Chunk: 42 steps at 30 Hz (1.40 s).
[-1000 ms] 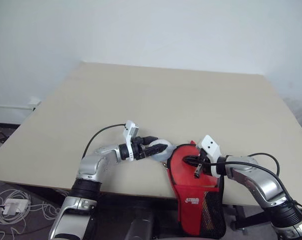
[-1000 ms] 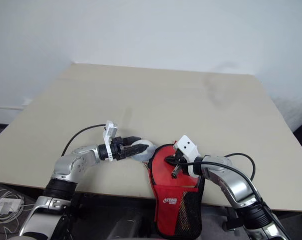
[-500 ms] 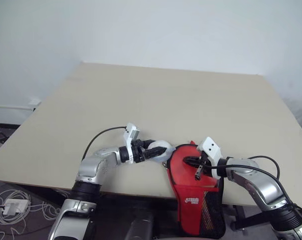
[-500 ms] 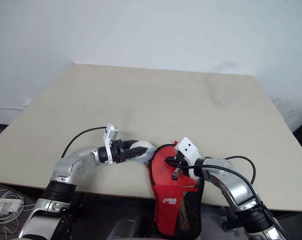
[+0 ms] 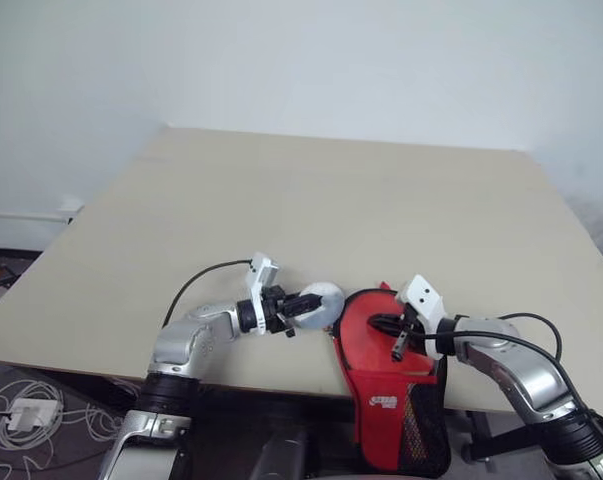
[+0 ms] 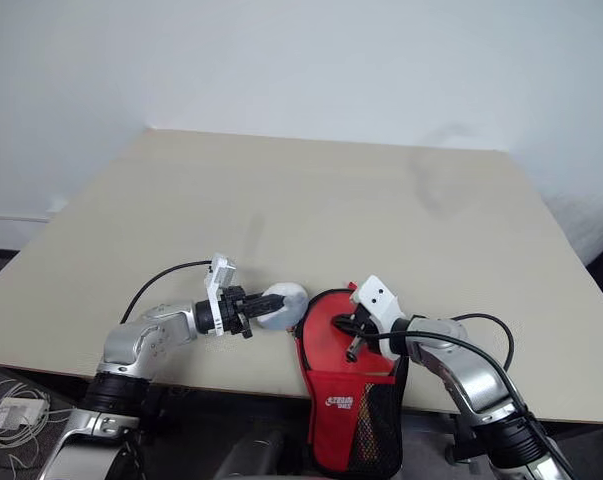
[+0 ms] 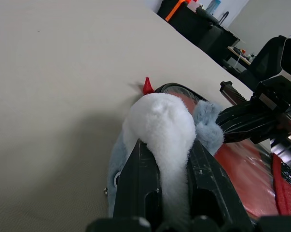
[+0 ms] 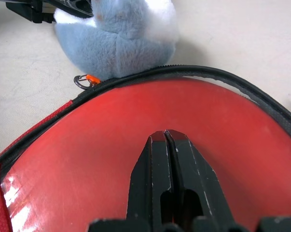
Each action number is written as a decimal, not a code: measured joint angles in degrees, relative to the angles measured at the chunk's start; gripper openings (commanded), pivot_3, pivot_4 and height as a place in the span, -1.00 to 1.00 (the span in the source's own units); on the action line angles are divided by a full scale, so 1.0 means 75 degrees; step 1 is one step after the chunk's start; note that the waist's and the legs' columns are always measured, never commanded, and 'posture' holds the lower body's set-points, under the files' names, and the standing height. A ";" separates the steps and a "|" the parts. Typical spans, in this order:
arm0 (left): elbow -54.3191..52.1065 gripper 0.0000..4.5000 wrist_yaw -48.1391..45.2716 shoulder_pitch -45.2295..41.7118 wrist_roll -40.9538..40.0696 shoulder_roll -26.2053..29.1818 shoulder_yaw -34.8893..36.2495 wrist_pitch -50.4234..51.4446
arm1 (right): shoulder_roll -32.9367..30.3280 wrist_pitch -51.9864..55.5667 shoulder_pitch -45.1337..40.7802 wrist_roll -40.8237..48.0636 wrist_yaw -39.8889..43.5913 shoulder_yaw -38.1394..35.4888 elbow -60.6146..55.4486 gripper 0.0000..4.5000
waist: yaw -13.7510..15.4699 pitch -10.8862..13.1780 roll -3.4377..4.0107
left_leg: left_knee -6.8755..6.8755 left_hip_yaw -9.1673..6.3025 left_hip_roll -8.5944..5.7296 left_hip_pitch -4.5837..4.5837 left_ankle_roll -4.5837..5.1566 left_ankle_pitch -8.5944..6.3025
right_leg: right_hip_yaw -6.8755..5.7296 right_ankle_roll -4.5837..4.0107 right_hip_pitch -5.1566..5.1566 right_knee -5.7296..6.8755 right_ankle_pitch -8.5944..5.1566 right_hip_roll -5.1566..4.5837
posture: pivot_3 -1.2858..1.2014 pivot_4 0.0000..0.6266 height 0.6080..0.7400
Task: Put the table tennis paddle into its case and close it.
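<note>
Two grippers work at the near edge of a beige table (image 5: 311, 200). The left gripper (image 7: 167, 159) has its black fingers (image 7: 140, 179) pinched on a pale blue-and-white plush wad (image 7: 162, 123), which sits on the tabletop just beside the rounded top of the case (image 5: 391, 400). A small ring with an orange tab (image 8: 87, 79) lies where the plush meets the case's black edging.

The case is red with a white logo and a black mesh pocket; its round end lies on the table, while the narrow end hangs down over the near edge. The paddle (image 8: 150, 121) lies inside the case, its red face showing through the clear plastic window within the black zip edge.

The right gripper (image 8: 167, 140) has its fingers pressed together with nothing between them, the tips over the paddle's red face; whether they touch the window cannot be told.
</note>
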 measured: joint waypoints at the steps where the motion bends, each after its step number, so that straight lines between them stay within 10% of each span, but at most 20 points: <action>1: -0.0005 -0.97 0.0021 -0.0001 0.0005 -0.0004 0.0005 0.0001 | 0.0000 -0.0014 0.0006 -0.0006 0.0000 0.0000 0.0001 -1.00 | 0.0001 0.0000 0.0000 | 0.0000 0.0000 0.0000 0.0000 0.0000 0.0000 | 0.0000 0.0000 0.0000 0.0000 0.0000 0.0000 | 0.03 -1.00 0.63; 42: 0.4478 -0.97 0.0256 -0.3177 0.1458 -0.0698 0.0002 -0.2336 | 0.0005 -0.0388 0.0161 -0.0316 0.0094 0.0016 0.0042 -1.00 | -0.0004 -0.0002 -0.0007 | 0.0023 -0.0003 0.0008 0.0004 0.0012 0.0001 | -0.0011 -0.0003 0.0007 0.0010 0.0003 0.0007 | 0.03 -1.00 0.63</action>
